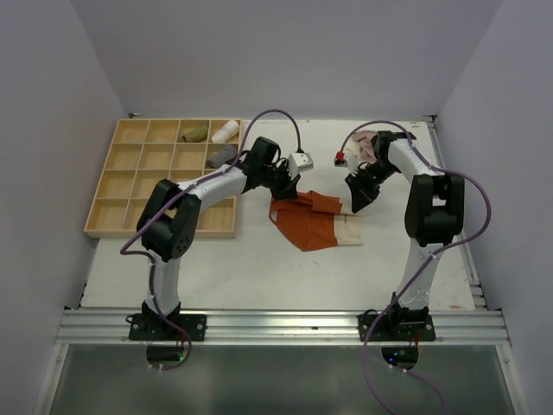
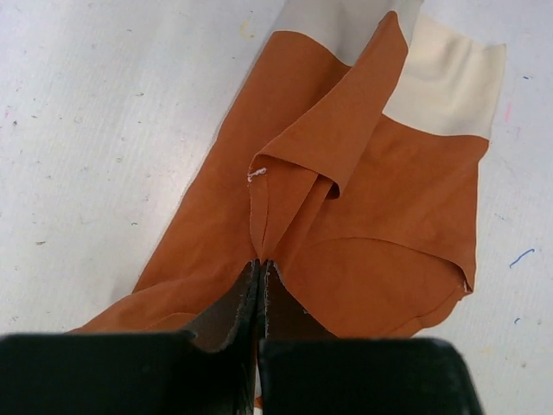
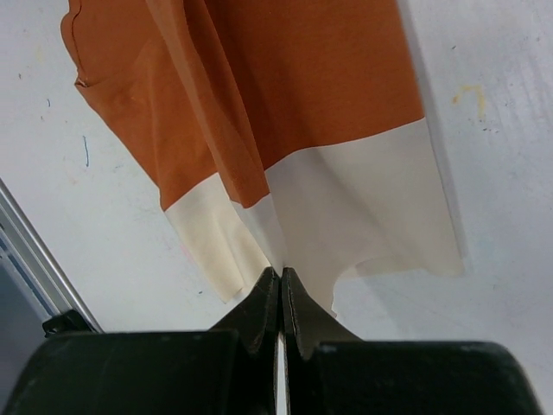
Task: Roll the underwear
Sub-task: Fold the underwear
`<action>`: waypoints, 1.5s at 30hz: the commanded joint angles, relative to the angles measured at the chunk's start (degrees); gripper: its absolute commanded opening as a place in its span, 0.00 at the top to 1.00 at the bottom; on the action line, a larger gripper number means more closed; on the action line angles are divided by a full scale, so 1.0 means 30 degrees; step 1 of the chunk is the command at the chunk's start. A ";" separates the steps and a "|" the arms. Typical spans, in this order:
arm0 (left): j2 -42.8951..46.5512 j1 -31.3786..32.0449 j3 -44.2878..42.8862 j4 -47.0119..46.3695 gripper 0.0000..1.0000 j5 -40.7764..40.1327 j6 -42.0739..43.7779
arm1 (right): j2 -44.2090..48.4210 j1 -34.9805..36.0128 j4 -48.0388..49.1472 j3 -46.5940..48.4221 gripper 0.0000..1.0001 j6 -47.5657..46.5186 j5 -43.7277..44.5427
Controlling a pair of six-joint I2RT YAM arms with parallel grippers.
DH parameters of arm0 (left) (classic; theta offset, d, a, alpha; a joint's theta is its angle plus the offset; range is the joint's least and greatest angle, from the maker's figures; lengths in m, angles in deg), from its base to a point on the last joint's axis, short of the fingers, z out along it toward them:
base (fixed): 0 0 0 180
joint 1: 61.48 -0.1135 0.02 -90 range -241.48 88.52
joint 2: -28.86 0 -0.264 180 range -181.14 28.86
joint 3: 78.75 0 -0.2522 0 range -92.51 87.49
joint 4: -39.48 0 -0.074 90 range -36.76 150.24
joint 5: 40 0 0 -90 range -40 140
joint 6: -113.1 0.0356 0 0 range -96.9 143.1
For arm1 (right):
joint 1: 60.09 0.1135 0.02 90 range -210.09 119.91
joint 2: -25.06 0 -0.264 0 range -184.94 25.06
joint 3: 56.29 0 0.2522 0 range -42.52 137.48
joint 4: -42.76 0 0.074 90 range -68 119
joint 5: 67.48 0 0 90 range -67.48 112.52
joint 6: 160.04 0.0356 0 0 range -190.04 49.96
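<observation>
On table (image 1: 216, 268), underwear (image 1: 311, 226), long axis left-right

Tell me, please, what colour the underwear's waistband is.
Cream waistband, clearest in the right wrist view.

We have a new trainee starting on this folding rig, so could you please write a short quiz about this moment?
1. True or false: the left pincer is shut on the rust-orange underwear.
2. Which part does the right pincer pinch? A) the orange body B) the cream waistband C) nothing
3. How many rolled items lie in the wooden tray?
Key: 1 true; 2 B; 3 three.
</observation>
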State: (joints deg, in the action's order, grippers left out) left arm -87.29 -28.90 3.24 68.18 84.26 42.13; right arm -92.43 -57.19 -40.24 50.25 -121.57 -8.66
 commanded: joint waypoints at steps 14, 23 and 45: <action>0.2654 0.0742 0.2622 -0.0820 1.00 0.0006 -0.0483 | 0.3011 0.0147 0.0458 -0.2504 1.00 -0.0783 -0.0681; 0.3358 0.1006 0.4321 -0.0732 1.00 0.0035 -0.0278 | 0.3363 0.0499 0.1075 -0.4408 1.00 -0.0812 -0.0653; 0.4125 -0.1716 0.1252 0.0557 0.62 -0.0199 -0.1124 | 0.4216 0.0996 -0.0980 -0.2336 0.72 0.0636 -0.3782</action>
State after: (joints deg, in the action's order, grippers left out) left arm -69.63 -31.43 11.79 70.65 85.12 42.70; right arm -80.32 -54.74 -44.59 38.01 -128.24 -12.92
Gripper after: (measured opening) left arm 0.385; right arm 0.272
